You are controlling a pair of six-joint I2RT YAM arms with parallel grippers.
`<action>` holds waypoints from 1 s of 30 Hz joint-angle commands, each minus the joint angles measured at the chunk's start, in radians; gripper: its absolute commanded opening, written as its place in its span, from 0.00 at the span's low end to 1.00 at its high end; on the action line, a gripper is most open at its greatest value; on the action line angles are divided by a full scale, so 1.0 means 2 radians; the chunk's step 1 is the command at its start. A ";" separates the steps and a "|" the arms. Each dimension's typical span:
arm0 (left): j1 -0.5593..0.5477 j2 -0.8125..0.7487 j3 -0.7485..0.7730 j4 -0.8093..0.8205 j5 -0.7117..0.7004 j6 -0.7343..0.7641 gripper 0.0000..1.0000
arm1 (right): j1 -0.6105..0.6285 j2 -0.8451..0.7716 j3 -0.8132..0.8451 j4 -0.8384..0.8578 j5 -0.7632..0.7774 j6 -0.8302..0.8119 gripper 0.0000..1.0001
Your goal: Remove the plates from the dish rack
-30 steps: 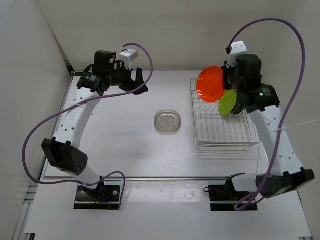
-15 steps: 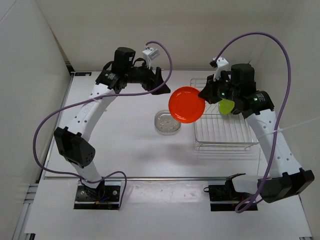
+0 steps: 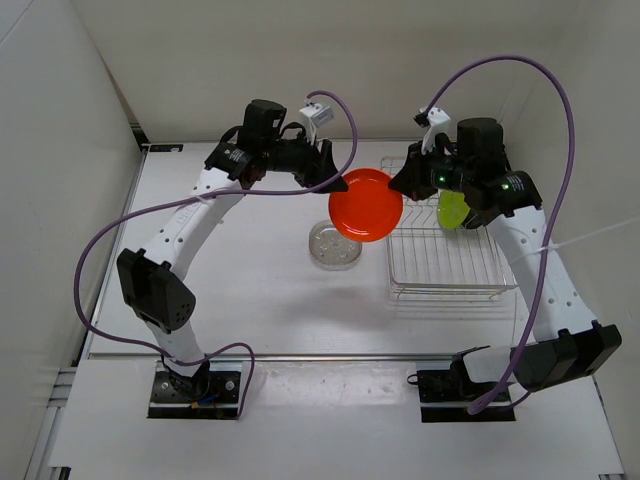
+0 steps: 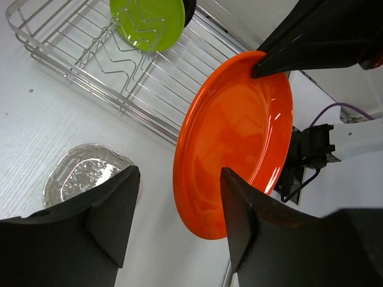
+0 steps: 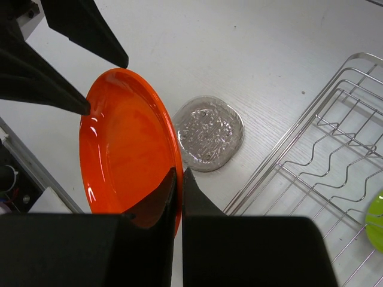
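The orange plate hangs on edge in the air between the two arms, left of the dish rack. My right gripper is shut on its right rim. My left gripper is open, and the plate's opposite rim stands between its fingers without visible contact. A clear plate lies flat on the table below. The lime green plate stands upright in the rack, with a black plate's edge just behind it.
The rack's front section holds only bare wires. White walls enclose the table at the left and back. Purple cables loop from both arms above the work area.
My right arm has lifted the orange plate out of the rack and carried it left over the table. My left arm swung right to meet it and its jaws have narrowed around the rim.
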 commanded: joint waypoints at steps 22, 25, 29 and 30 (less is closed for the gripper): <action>0.000 -0.054 -0.031 0.003 -0.111 0.007 0.11 | 0.001 -0.013 0.005 0.038 -0.002 0.006 0.81; 0.014 -0.088 -0.074 0.003 -0.185 0.033 0.11 | 0.001 -0.018 0.000 0.038 0.033 0.006 1.00; 0.068 -0.131 -0.151 0.013 -0.246 0.060 0.11 | 0.001 -0.029 -0.015 0.038 0.099 -0.011 1.00; 0.103 -0.135 -0.167 0.013 -0.246 0.060 0.11 | 0.001 -0.035 -0.015 0.038 0.114 -0.011 1.00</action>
